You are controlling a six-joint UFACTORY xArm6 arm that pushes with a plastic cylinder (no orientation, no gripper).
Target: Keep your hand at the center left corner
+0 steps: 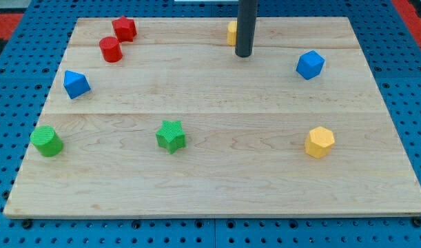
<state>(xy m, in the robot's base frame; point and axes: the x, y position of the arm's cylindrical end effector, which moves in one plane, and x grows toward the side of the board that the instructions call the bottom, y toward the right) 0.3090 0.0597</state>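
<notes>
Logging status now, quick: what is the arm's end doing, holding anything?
My tip: no gripper, holds nothing; moves near the view's top centre, just right of a partly hidden yellow block.

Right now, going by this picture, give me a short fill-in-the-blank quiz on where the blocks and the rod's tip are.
1. My tip is just right of a partly hidden ____ block.
2. The two red blocks lie near the view's top ____ corner.
3. The green star lies to the ____ of the green cylinder.

Missing words: yellow; left; right
</notes>
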